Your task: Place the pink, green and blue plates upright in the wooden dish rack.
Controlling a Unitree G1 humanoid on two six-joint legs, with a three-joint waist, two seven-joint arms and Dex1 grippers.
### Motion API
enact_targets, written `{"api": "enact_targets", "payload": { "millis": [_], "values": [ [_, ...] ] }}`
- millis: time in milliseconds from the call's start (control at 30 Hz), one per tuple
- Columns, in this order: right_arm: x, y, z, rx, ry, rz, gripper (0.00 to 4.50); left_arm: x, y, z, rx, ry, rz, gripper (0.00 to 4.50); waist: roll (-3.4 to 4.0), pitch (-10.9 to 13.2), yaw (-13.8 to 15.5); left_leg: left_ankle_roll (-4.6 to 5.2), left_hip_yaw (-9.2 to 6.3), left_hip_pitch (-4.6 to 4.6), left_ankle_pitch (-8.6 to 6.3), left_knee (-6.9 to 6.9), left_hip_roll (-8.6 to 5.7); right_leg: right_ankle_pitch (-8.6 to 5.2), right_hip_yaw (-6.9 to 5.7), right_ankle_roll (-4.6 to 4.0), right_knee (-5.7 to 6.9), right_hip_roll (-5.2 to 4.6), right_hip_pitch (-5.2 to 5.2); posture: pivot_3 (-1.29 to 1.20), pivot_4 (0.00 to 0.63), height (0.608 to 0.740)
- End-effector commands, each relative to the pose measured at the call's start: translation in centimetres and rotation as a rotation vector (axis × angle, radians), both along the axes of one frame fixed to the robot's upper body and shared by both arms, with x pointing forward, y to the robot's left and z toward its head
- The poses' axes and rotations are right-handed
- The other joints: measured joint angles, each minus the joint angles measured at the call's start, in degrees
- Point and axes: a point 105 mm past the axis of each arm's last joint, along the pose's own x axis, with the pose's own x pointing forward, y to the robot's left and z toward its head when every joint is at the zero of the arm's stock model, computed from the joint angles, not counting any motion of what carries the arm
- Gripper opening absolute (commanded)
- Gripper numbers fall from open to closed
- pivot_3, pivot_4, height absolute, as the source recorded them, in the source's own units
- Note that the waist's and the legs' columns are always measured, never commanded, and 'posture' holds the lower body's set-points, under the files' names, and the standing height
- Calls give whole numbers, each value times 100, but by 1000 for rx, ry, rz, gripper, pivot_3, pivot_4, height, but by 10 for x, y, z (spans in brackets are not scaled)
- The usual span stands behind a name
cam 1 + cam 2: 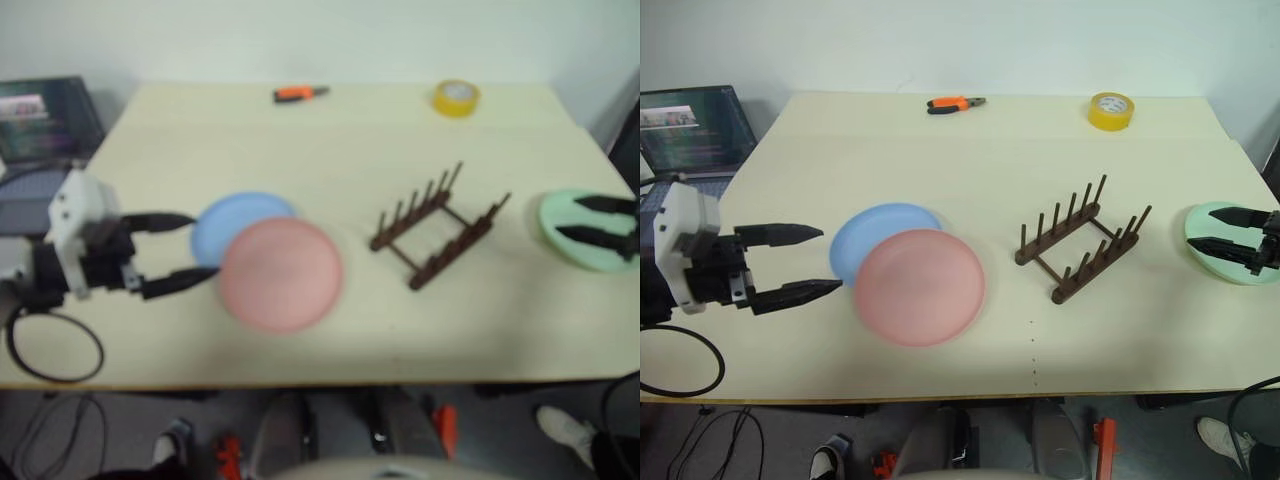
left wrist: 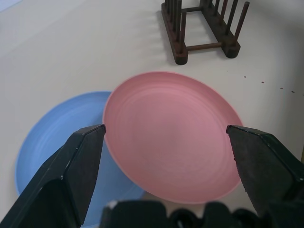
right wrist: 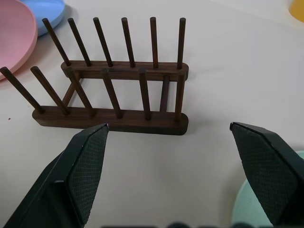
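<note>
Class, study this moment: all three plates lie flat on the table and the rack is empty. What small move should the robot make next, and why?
Probably ease the open left gripper forward to the pink plate: it lies on top, overlapping the blue plate, and faces that gripper, with nothing yet held.

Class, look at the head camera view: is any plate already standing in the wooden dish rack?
No: the wooden dish rack holds nothing, and the pink plate, blue plate and green plate lie flat on the table.

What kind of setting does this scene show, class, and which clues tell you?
Probably a lab or office workroom, not a kitchen: a pale worktable carries orange-handled pliers and a yellow tape roll, and an open laptop sits beside the table.
</note>
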Motion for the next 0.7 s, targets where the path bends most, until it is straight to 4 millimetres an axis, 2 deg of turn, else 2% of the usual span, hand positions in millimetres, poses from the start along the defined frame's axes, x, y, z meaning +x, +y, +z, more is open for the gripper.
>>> {"api": "enact_targets", "payload": {
  "millis": [33, 233, 433, 600, 700],
  "values": [
    [0, -1, 13, -8, -43, 7, 4471, -2, -3, 11, 14, -46, -18, 4500, 0, 0, 0, 0, 0, 0, 0, 0, 0, 0, 0, 0, 0, 0, 0, 0, 150, 740],
    [2, 1, 12, 0, -45, 9, 4471, -2, -6, 14, 25, -49, -35, 4500, 0, 0, 0, 0, 0, 0, 0, 0, 0, 0, 0, 0, 1, 0, 0, 0, 150, 740],
    [1, -2, 11, 7, -58, -5, 4471, 0, -21, 17, 25, -72, -82, 4500, 0, 0, 6, 0, 0, 0, 0, 1, -1, 1, 0, 1, 1, 0, 2, 0, 150, 740],
    [-4, -11, 7, -17, -45, -52, 4471, 7, -43, 18, 49, -101, -127, 4500, -1, 0, 9, 0, 0, 0, 0, 1, -3, 1, 1, 2, 1, 1, 4, 0, 150, 740],
    [-9, -19, 15, -41, -58, -74, 4471, 10, -62, 19, 55, -118, -168, 4500, 2, -1, 10, 0, -2, -1, 1, 3, -5, 4, 3, 8, 1, 3, 5, 0, 150, 740]
  ]
}}
